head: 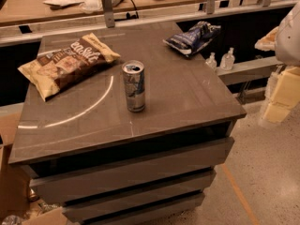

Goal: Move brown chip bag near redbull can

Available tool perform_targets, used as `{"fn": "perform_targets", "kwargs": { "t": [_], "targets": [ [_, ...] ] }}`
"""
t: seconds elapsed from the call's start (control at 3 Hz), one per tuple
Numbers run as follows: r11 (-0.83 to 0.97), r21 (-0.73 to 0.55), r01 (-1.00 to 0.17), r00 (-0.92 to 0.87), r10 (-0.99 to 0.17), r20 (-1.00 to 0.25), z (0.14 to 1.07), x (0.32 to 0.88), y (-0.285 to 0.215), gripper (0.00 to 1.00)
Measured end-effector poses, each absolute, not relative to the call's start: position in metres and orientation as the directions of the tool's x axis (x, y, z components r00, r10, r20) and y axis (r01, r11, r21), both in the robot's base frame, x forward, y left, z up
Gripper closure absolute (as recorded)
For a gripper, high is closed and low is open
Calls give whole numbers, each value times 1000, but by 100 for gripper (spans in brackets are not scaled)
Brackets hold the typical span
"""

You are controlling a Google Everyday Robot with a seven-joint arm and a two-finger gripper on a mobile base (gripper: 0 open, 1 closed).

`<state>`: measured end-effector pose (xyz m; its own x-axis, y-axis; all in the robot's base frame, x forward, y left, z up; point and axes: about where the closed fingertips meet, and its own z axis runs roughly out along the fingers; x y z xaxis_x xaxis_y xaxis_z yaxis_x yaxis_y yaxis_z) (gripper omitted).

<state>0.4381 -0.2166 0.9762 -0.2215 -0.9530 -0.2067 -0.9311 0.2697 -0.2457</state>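
Note:
The brown chip bag (68,63) lies flat on the back left of the grey table top (187,97), dark brown in the middle with tan ends and white script. The redbull can (134,86) stands upright near the middle of the table, to the right of and in front of the bag, a short gap between them. My gripper (277,102) shows as pale blocky parts at the right edge of the view. It is off the table, well to the right of the can, with nothing seen in it.
A small dark blue bag (192,37) lies at the table's back right corner. To the right of it a ledge holds two small clear bottles (220,60). A wooden desk (33,6) with papers runs along the back. Cardboard boxes (11,182) stand on the floor at left.

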Motion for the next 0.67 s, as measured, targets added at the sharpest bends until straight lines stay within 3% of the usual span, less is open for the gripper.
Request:
{"fn": "perform_targets", "kwargs": {
  "t": [0.67],
  "targets": [
    [253,-259,-932,-193,-953,-234,982,457,-206,0]
  ]
}}
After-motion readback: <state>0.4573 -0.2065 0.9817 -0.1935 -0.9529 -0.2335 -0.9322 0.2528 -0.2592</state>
